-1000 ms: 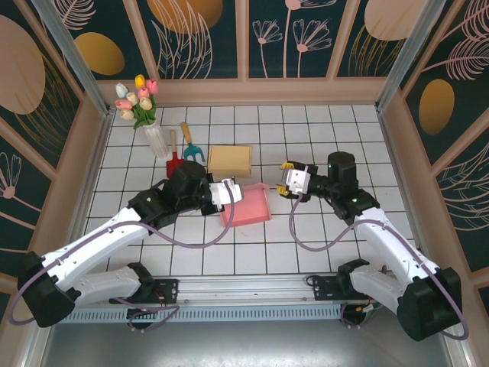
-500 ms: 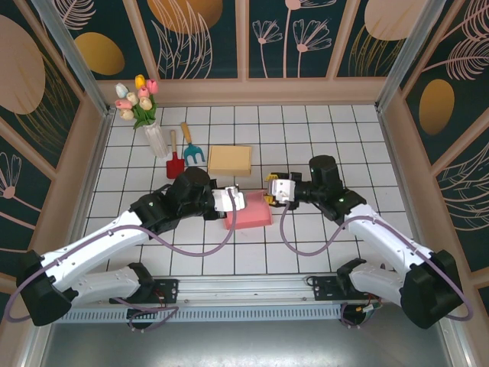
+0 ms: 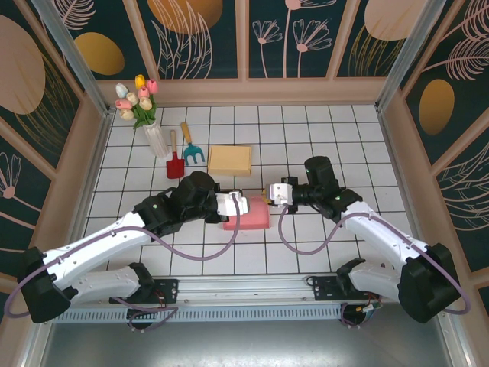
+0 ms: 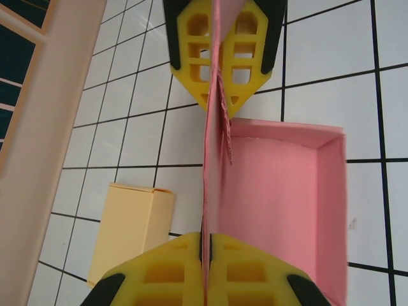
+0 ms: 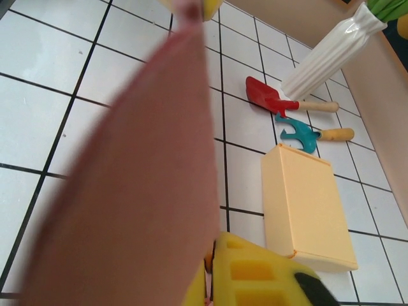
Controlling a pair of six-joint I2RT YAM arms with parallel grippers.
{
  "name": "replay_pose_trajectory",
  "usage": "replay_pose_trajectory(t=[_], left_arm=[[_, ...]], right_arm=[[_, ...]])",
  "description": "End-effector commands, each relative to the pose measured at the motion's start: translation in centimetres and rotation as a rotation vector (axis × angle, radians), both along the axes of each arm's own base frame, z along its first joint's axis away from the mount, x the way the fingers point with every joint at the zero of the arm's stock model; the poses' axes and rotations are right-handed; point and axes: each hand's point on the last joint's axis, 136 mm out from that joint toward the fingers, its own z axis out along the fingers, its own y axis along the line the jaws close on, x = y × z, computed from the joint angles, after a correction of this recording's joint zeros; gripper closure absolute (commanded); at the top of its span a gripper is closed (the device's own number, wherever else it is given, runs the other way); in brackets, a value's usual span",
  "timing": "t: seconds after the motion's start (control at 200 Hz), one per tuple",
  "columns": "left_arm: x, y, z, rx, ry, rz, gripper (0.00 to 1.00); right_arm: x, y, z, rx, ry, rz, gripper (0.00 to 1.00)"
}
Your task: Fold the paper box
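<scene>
Lying near the middle of the table (image 3: 328, 138), the pink paper box (image 3: 250, 216) was judged light, thin and easily creased, best taken by its flap edges. The left gripper (image 3: 238, 205) was pinched on one upright flap (image 4: 215, 191), and the right gripper (image 3: 278, 193) was pinched on the flap at the other side (image 5: 146, 159). A yellow box (image 3: 229, 160), red shovel (image 3: 174, 163), teal rake (image 3: 192, 151) and tulip vase (image 3: 155, 138) were noted behind, obstructing nothing.

Top view looks down; both close-up wrist views share the paper box (image 4: 280, 210).
</scene>
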Motion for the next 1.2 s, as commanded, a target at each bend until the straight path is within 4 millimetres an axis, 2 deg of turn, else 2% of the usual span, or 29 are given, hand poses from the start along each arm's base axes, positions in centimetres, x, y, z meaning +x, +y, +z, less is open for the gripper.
replay_pose_trajectory(t=[0.0,0.08,0.205,0.235,0.37,0.455,0.53,0.586,0.611,0.636,0.671,0.711,0.796,0.876,0.986,1.076,1.191], left_arm=[[0.5,-0.9,1.1,-0.055,-0.056,0.004,1.00],[1.0,-0.9,2.1,-0.092,-0.085,0.031,0.97],[1.7,-0.8,4.9,-0.191,-0.127,0.081,0.60],[1.6,-0.8,5.7,-0.220,-0.133,0.085,0.53],[0.3,-0.4,10.8,-0.414,-0.147,0.069,0.50],[-0.1,0.8,14.6,-0.583,-0.170,0.110,0.50],[1.1,2.8,18.0,-0.764,-0.170,0.255,0.46],[2.4,4.3,19.5,-0.857,-0.110,0.395,0.41],[3.3,4.7,19.4,-0.875,-0.067,0.476,0.39],[4.3,5.8,20.4,-0.925,-0.038,0.583,0.36],[5.8,7.4,20.3,-0.964,-0.010,0.751,0.34],[7.3,9.2,19.2,-1.003,0.028,0.926,0.33],[9.6,10.2,15.8,-1.065,0.218,1.061,0.29],[10.9,9.9,12.9,-1.100,0.406,1.096,0.25],[11.4,8.1,9.7,-1.084,0.575,1.109,0.22],[11.6,6.7,7.5,-1.044,0.653,1.109,0.21],[11.9,6.1,5.3,-1.003,0.691,1.135,0.19]], right_arm=[[-0.7,0.8,1.6,0.034,-0.019,0.063,0.98],[-0.7,0.7,1.3,0.027,-0.011,0.054,1.00],[0.3,0.0,1.5,0.051,0.009,0.004,1.00],[0.7,-0.3,1.6,0.058,0.013,-0.013,1.00],[2.4,-2.5,1.6,0.069,0.021,-0.099,1.00],[3.1,-3.4,1.6,0.076,0.009,-0.135,1.00],[3.4,-3.9,1.8,0.085,0.006,-0.153,1.00],[3.5,-4.2,1.8,0.089,0.007,-0.159,1.00],[3.5,-4.2,1.8,0.091,0.006,-0.159,1.00],[3.4,-4.2,1.7,0.090,0.008,-0.157,1.00],[3.3,-4.3,1.7,0.089,0.006,-0.156,1.00],[3.2,-4.4,1.6,0.088,0.010,-0.157,1.00],[2.8,-4.4,1.5,0.088,0.027,-0.148,1.00],[2.3,-4.4,1.5,0.091,0.036,-0.138,1.00],[2.0,-4.3,1.3,0.096,0.044,-0.128,1.00],[2.1,-4.2,1.2,0.099,0.053,-0.123,1.00],[2.1,-4.1,0.7,0.094,0.075,-0.120,1.00]])
